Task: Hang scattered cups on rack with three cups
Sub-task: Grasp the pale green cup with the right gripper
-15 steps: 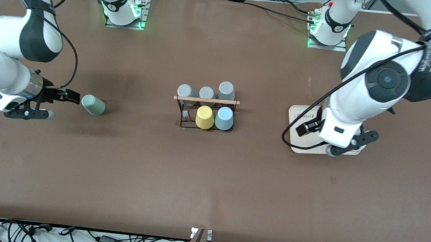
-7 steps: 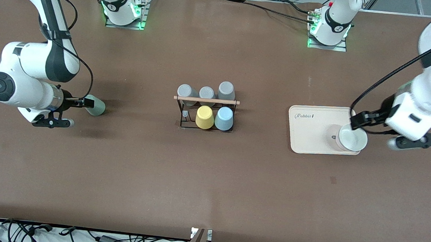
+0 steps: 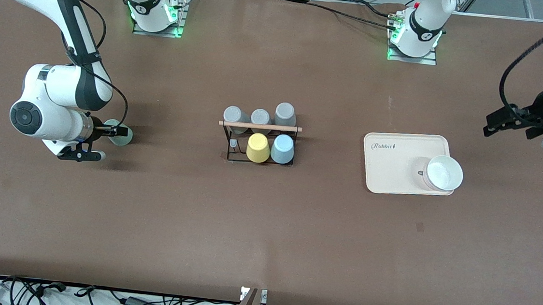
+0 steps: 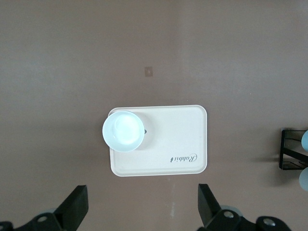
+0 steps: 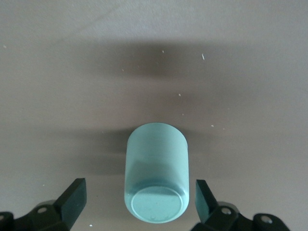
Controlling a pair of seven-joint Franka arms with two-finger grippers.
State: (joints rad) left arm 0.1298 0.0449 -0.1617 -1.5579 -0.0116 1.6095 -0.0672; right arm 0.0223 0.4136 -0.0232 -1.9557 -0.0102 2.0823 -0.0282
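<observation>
My right hand (image 5: 139, 202) is low at the mint cup (image 3: 122, 133), fingers spread wide with the cup lying on its side between them, base toward my wrist. Nothing gripped yet, the fingers stand clear of its sides as far as I can see.

The rack (image 3: 258, 142) sits mid-worktop, well away from this hand toward the left arm's end. The blue cup (image 3: 282, 149) is already on it, beside the yellow cup (image 3: 258, 147), with three grey cups (image 3: 260, 117) in the row by the wooden rod. So I'd call it half done: blue is hung, mint is left.

My left hand (image 3: 509, 123) is up over bare worktop near its end of the table, fingers open and empty, waiting. Below and inward of it sits the tray (image 4: 183, 139) with a white bowl (image 4: 123, 131) on it.

What's left, as I judge it: close on the mint cup, lift, carry it to the rack and seat it on a free peg.
</observation>
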